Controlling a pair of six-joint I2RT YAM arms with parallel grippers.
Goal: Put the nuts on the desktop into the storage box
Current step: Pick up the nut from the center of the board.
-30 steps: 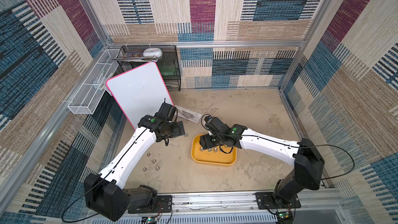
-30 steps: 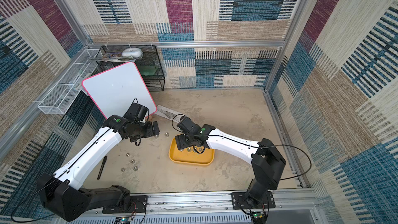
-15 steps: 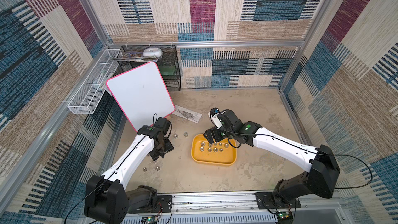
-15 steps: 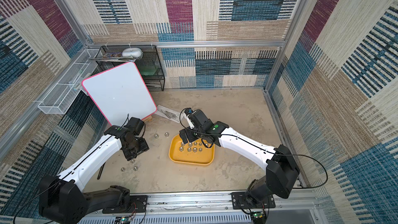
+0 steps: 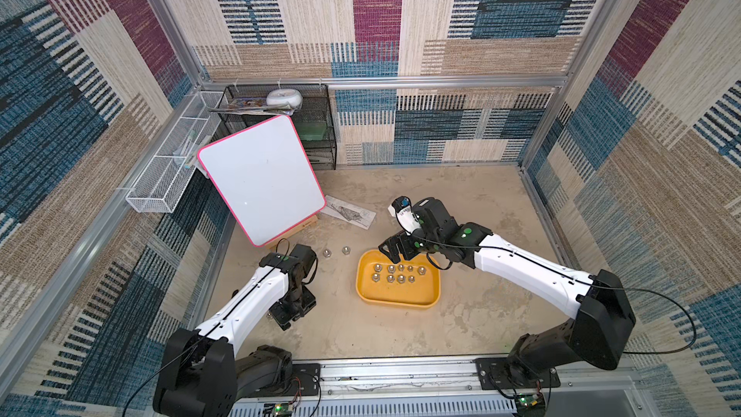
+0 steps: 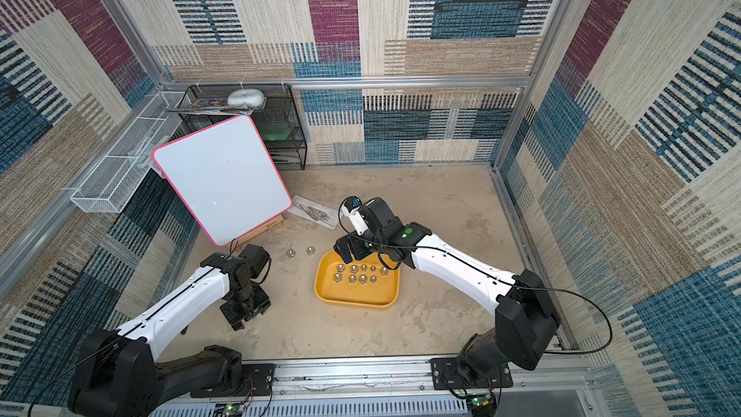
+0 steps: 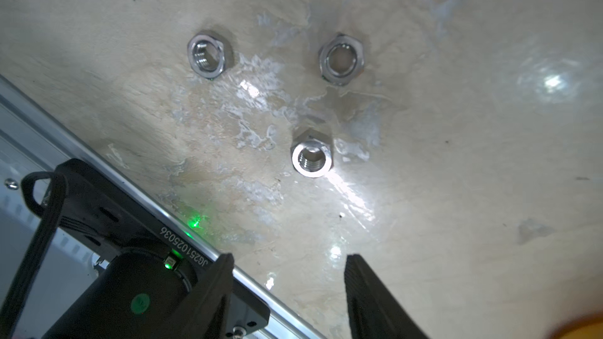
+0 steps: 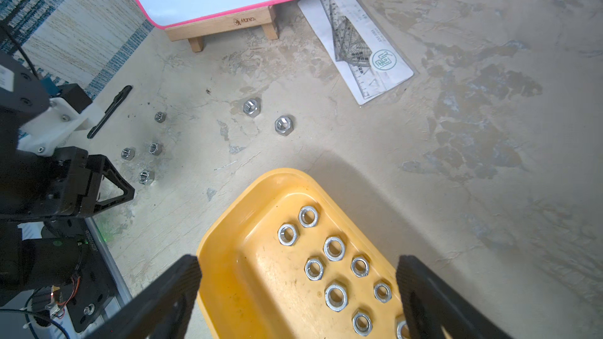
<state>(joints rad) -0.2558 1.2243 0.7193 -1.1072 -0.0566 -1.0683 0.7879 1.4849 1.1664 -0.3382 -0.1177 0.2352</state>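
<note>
The mustard-yellow storage box (image 5: 395, 303) (image 6: 357, 298) (image 8: 261, 272) lies mid-desktop with several silver nuts (image 5: 395, 272) (image 8: 334, 247) in it. My right gripper (image 5: 395, 248) (image 8: 298, 262) hangs open over its far end, holding nothing. Two nuts (image 5: 326, 253) (image 5: 345, 250) (image 8: 251, 106) (image 8: 284, 124) lie on the desktop left of the box. Several more (image 8: 155, 148) lie front-left. My left gripper (image 5: 290, 312) (image 7: 288, 259) points down there, jaws apart and empty, a little short of three nuts (image 7: 311, 157) (image 7: 206, 57) (image 7: 341, 59).
A pink-edged whiteboard (image 5: 260, 178) on a wooden stand leans at the back left, with a ruler packet (image 5: 349, 214) beside it. A black pen (image 8: 109, 110) lies by the left wall. Behind are a black mesh shelf (image 5: 304, 122) and a white wire basket (image 5: 168, 170).
My left arm swung from beside the whiteboard toward the front-left nuts, and its jaws narrowed. My right gripper drew back from the box's middle to its far end and opened wider.
</note>
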